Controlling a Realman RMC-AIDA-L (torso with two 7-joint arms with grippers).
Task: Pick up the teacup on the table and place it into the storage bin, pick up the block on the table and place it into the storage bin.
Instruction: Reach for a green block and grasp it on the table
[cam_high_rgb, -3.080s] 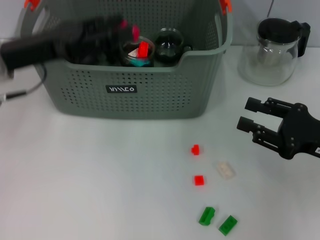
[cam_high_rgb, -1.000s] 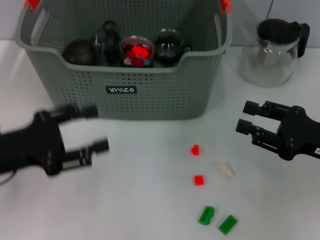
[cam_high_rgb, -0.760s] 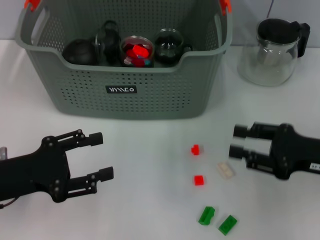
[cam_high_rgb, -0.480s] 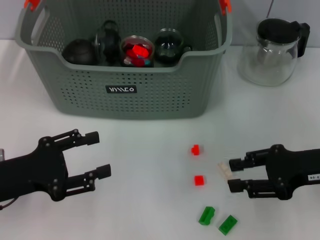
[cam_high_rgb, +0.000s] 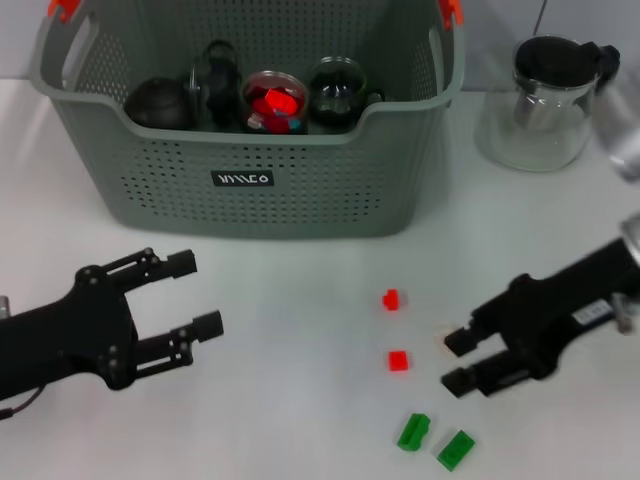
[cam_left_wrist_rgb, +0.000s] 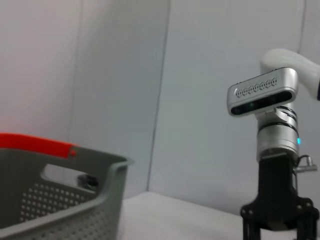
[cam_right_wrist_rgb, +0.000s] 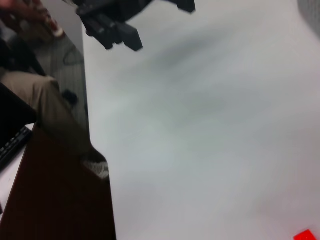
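Observation:
The grey storage bin (cam_high_rgb: 250, 180) stands at the back of the table, and its corner also shows in the left wrist view as the bin (cam_left_wrist_rgb: 60, 205). Inside it are dark teacups (cam_high_rgb: 160, 105) and a glass teacup (cam_high_rgb: 272, 100) with a red piece in it. No teacup stands on the table. Two red blocks (cam_high_rgb: 390, 298) (cam_high_rgb: 398, 360) and two green blocks (cam_high_rgb: 412, 432) lie on the table right of centre. My right gripper (cam_high_rgb: 453, 362) is open, low over the table just right of the lower red block. My left gripper (cam_high_rgb: 197, 293) is open at the front left.
A glass teapot (cam_high_rgb: 545, 100) with a black lid stands at the back right. In the right wrist view the table edge (cam_right_wrist_rgb: 100, 165) shows, with a seated person (cam_right_wrist_rgb: 30, 85) beyond it, the left gripper (cam_right_wrist_rgb: 120, 20) far off and a red block (cam_right_wrist_rgb: 305, 235).
My right gripper dropped and slid left toward the blocks, covering the pale block's spot. Earlier the left arm pulled back from the bin to the front left; it has barely moved since.

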